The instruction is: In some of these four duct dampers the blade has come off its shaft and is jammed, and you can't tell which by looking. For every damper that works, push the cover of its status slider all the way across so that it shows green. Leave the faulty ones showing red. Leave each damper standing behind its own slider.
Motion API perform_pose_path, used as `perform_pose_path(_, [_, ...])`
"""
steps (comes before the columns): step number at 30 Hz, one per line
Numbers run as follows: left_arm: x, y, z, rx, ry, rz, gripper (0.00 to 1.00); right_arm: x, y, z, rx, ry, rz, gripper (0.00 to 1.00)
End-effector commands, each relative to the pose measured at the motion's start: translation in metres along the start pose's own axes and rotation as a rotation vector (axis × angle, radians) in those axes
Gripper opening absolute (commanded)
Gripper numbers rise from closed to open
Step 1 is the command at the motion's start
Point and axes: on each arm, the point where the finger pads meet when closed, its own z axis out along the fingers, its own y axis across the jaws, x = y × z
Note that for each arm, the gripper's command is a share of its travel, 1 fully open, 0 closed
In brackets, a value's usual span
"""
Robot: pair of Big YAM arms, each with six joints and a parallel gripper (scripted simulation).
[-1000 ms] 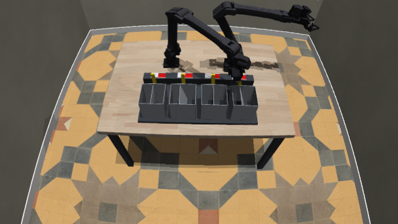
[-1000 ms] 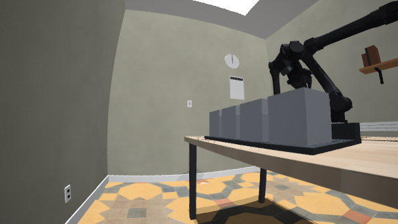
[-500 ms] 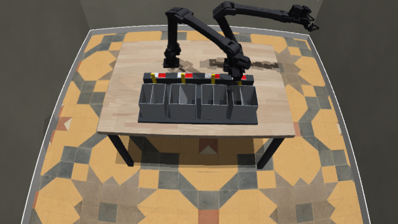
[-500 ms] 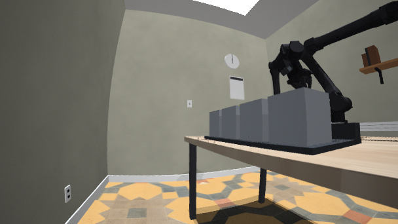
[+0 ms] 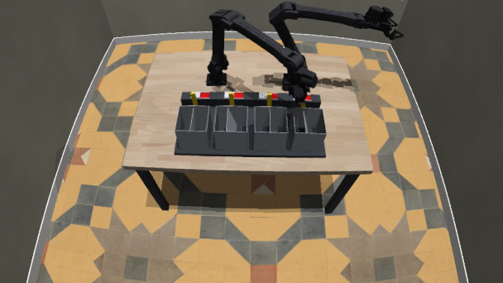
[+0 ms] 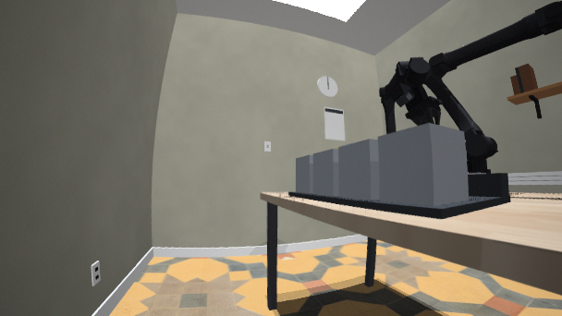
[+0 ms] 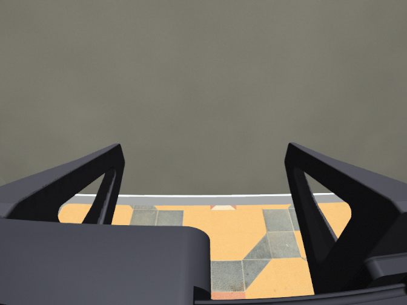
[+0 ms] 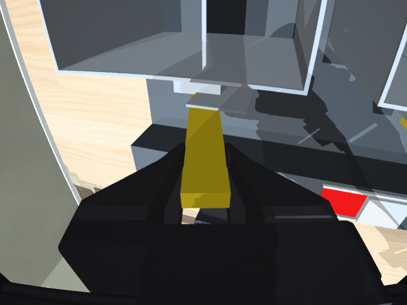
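Yellow and bar-shaped, the flat-sided handle [image 5: 303,105] [image 8: 205,154] of the damper at the right end of the top view sits between the nearly closed fingers of the right gripper [image 5: 299,99] [image 6: 427,119] [image 8: 205,152], gripped on both sides. The left gripper [image 5: 397,35] [image 7: 204,152] is wide open, holding nothing, well apart from the wooden table [image 5: 149,153] [image 6: 416,231]. On it, 4 grey, open-topped rectangular dampers [image 5: 192,141] [image 6: 407,171] stand in 1 row behind the dark slider rail [image 5: 251,101] [image 8: 295,164], where 4 red patches show.
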Motion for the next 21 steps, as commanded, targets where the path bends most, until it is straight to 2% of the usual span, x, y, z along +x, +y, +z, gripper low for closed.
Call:
perform_pose_path(1, [-0.046,-0.004,0.003,0.007,-0.084,-0.009,1.0,-0.005,0.025,-0.011,-0.016,-0.024,-0.012,0.17])
perform_pose_path(21, [-0.046,-0.004,0.003,0.007,-0.084,-0.009,1.0,-0.004,0.037,-0.009,0.117,-0.024,-0.009,0.17])
